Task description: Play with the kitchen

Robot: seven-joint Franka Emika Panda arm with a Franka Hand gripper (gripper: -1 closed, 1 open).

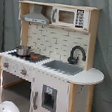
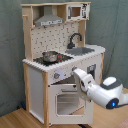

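Note:
The kitchen is a tall white and light-wood toy set, seen in both exterior views. It has a hood, a microwave, a black faucet, a grey sink and a steel pot on the black hob. In the second exterior view my gripper reaches in from the right to the knob panel, just above the windowed oven door of the kitchen. The oven door looks slightly open.
My white arm fills the lower right of the second exterior view, and a white part of it shows at the bottom left of the first exterior view. Grey curtain hangs behind the set. The floor is wood.

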